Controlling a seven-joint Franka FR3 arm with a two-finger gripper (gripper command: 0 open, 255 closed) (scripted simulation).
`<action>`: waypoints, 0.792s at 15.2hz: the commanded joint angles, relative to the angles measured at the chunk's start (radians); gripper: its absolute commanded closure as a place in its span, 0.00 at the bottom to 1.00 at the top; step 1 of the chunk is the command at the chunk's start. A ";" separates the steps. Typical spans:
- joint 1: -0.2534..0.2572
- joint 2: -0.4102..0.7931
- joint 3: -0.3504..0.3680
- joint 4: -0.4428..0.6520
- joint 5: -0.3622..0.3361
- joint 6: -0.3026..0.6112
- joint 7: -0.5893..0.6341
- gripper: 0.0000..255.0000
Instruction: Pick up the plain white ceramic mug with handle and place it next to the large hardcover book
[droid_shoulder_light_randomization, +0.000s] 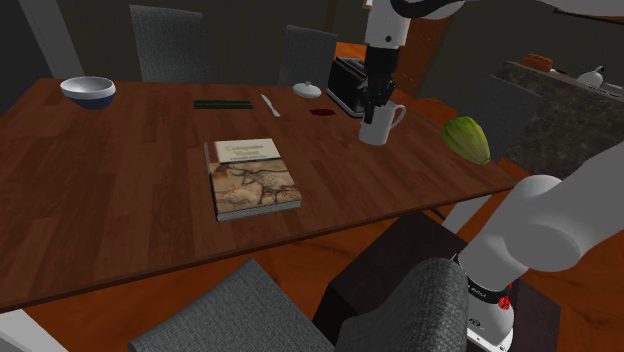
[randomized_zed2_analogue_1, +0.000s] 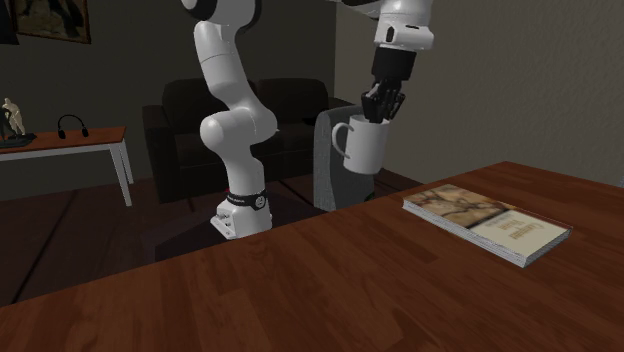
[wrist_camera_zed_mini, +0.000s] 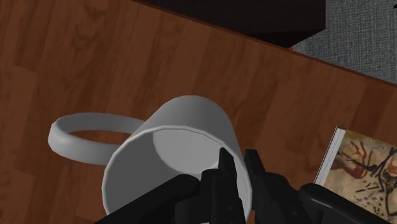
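Shoulder view first: the gripper (droid_shoulder_light_randomization: 376, 106) drops straight down onto the white mug (droid_shoulder_light_randomization: 380, 126), over by the table's (droid_shoulder_light_randomization: 110, 210) edge on this view's right. The pincer is narrow, pinched on the mug's rim. The wrist view has the detail: the two black fingers (wrist_camera_zed_mini: 224, 170) sit close together with the mug's wall caught between them, one inside the cup and one outside. They clasp the rim on the side roughly opposite the handle (wrist_camera_zed_mini: 83, 137), which loops out away from them.

In the second exterior view, the mug hangs under the gripper with its base showing above the table's far edge, clear of the wood. It is close to upright, with the handle toward that view's left. In the shoulder view the handle points right.

Inside the mug, the wrist view shows smooth grey-white wall and the tip of that inner finger.

The book (droid_shoulder_light_randomization: 252, 178) lies flat and cover up in the middle of the table. It is well apart from the mug, toward the shoulder view's left and nearer the camera. One corner of it shows beside the gripper in the wrist view.

Elsewhere in the shoulder view, a blue bowl (droid_shoulder_light_randomization: 88, 91) with a white inside sits near the far left corner, and its contents cannot be made out. A toaster (droid_shoulder_light_randomization: 348, 84) stands just past the mug. A green rounded thing (droid_shoulder_light_randomization: 466, 138) rests at the table's right end.
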 joint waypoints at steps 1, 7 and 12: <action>0.023 0.002 0.036 0.008 0.021 -0.005 0.054 1.00; 0.073 0.018 0.114 -0.003 0.066 0.026 0.167 1.00; 0.074 0.026 0.116 -0.062 0.067 0.094 0.165 1.00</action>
